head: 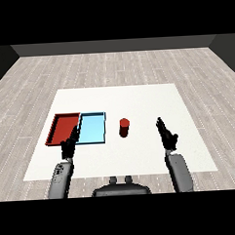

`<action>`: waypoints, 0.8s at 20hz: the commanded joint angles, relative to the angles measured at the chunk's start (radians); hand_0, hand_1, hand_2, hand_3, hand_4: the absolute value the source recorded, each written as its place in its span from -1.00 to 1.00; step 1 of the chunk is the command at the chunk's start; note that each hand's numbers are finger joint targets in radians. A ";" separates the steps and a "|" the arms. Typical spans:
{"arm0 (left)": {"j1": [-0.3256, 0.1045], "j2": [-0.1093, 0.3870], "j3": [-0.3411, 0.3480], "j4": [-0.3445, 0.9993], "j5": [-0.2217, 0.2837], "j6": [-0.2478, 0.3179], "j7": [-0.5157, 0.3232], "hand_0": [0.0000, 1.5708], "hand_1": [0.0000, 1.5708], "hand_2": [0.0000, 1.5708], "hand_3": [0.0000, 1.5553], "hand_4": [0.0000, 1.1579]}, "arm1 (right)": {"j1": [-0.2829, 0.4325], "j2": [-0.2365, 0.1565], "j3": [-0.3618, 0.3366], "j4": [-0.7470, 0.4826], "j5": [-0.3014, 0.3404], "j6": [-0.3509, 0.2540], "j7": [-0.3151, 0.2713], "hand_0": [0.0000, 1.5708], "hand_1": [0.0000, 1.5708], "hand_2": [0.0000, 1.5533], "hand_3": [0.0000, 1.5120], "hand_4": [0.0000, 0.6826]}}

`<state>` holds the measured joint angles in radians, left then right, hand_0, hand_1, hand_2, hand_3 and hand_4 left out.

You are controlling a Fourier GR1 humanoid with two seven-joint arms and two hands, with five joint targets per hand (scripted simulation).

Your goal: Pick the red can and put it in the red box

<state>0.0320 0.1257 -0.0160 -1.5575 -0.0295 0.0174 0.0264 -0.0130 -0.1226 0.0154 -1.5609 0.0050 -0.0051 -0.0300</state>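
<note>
A small, upright red cylindrical can (124, 127) is seen standing on the white counter (138, 99), just right of the shallow light blue rectangular tray (92, 129) and apart from it. Its top is flat and its side is dark, from deep red to nearly black. The shallow red rectangular tray (63, 128) is placed directly left of the blue one, their long sides touching. The black right hand (166, 135) is held well to the right of the can, its fingers (160, 123) straight and close together, nothing held. The black left hand (70, 144) is positioned over the near corners of the 2 trays, fingers extended and holding nothing. Bare counter is left between can and right hand, and around the can on every side up to the counter's far edge.
</note>
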 commanded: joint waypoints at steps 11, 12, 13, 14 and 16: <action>-0.031 -0.021 0.106 -0.090 0.136 -0.107 -0.372 -1.00 -1.00 -1.00 -1.00 -1.00 | 0.078 0.022 -0.064 -0.130 -0.123 0.136 -0.233 -1.00 -1.00 -1.00 -1.00 -1.00; 0.018 -0.063 0.062 -0.095 0.091 -0.083 -0.440 -1.00 -1.00 -1.00 -1.00 -1.00 | 0.059 -0.014 -0.103 -0.167 -0.164 0.158 -0.190 -1.00 -1.00 -1.00 -1.00 -1.00; 0.027 -0.053 0.062 -0.130 0.091 -0.086 -0.412 -1.00 -1.00 -1.00 -1.00 -1.00 | 0.022 0.029 -0.066 -0.073 -0.113 0.130 -0.232 -1.00 -1.00 -1.00 -1.00 -1.00; 0.012 -0.033 0.093 -0.053 0.109 -0.119 -0.479 -1.00 -1.00 -1.00 -1.00 -1.00 | 0.041 -0.006 -0.122 -0.031 -0.157 0.180 -0.298 -1.00 -1.00 -1.00 -1.00 -1.00; 0.068 -0.088 0.040 -0.094 0.067 -0.077 -0.485 -1.00 -1.00 -1.00 -1.00 -1.00 | -0.007 0.021 -0.092 0.013 -0.114 0.158 -0.305 -1.00 -1.00 -1.00 -1.00 -1.00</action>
<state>0.0494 0.0691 0.0415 -1.6500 0.0458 -0.0564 -0.3649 0.0224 -0.1241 -0.0817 -1.6156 -0.1263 0.1515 -0.2720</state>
